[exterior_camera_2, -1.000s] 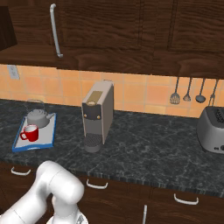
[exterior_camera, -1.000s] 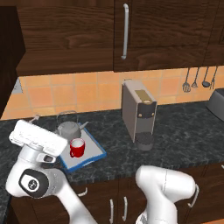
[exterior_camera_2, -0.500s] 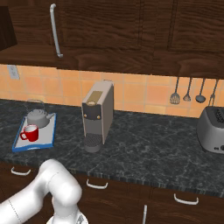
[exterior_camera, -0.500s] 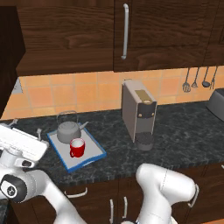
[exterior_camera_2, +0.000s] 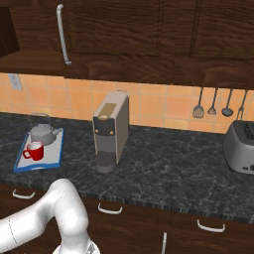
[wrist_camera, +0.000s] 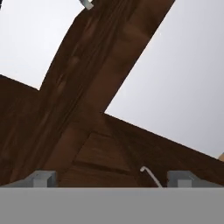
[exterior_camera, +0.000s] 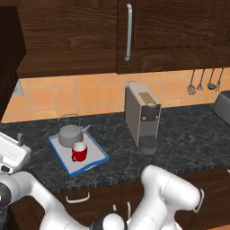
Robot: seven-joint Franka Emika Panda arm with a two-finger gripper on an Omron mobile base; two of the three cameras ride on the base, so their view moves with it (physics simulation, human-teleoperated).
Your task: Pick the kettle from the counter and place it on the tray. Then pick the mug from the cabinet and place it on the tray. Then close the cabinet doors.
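Dark marbled stone makes the tabletop [exterior_camera: 188, 139], glossy and veined with grey, under an orange tiled wall and brown wood-grain cabinet doors [exterior_camera: 170, 36] with a long silver bar handle [exterior_camera: 128, 31]. On the tabletop, at about 9 o'clock from the boxy grey coffee machine [exterior_camera: 142, 116], lies the flat tray [exterior_camera: 96, 155] with its raised blue rim; the squat grey metal kettle [exterior_camera: 70, 134] with a thin arched wire handle stands on it, and the small red mug [exterior_camera: 79, 152], white inside, stands on it too, just beside the kettle at 5 o'clock. So both things seem already placed, and I judge that only the doors remain. The gripper [wrist_camera: 111, 178] has its fingers [wrist_camera: 42, 178] spread wide and holds nothing; in the hand view they point at a brown wooden panel edge seen from close, with pale background behind. At the far left of the left base view a dark door stands open at 9 o'clock. The risk I see: the arm is folded low at the left, so a wide swing toward that door could sweep near the tray and knock the light mug or kettle; also smooth wood gives the fingers little to push on, so they may slide off the door edge.
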